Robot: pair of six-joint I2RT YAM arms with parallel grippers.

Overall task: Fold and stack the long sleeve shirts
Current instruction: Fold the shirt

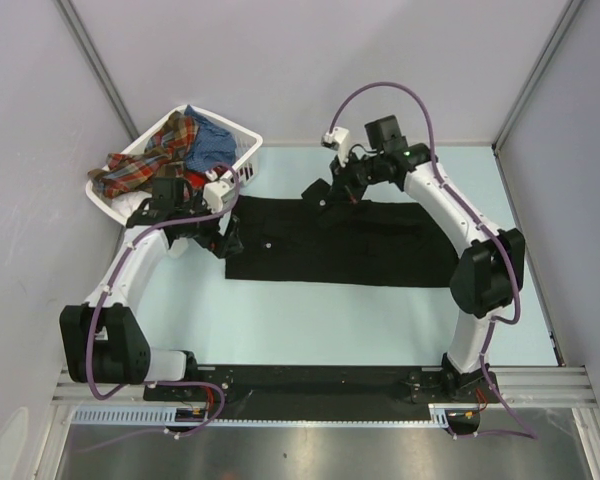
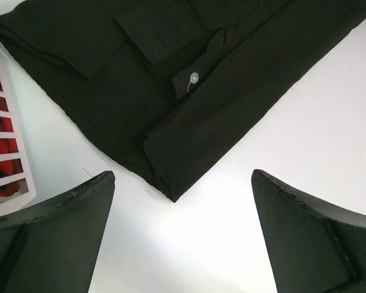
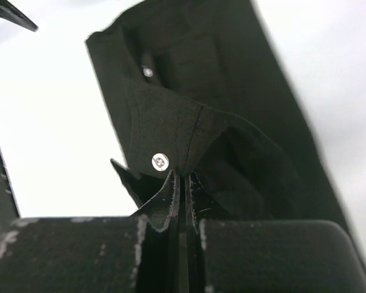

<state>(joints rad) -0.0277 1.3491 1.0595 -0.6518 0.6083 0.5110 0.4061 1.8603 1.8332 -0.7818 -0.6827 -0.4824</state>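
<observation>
A large black long sleeve shirt (image 1: 350, 245) lies partly folded in a wide band across the pale table. My right gripper (image 1: 332, 192) is shut on a fold of its black cloth by a small white button (image 3: 160, 162), at the shirt's far edge, and lifts it well up. My left gripper (image 1: 223, 240) is open and empty, hovering just off the shirt's left end; a folded corner of the shirt (image 2: 171, 195) lies between and beyond its fingers (image 2: 67, 232). A red-orange plaid shirt (image 1: 150, 160) and a blue one (image 1: 210, 145) lie in the basket.
A white slatted plastic basket (image 1: 245, 150) stands at the back left of the table, close behind my left arm; its wall shows in the left wrist view (image 2: 6, 159). Grey walls close in the table on the left, back and right.
</observation>
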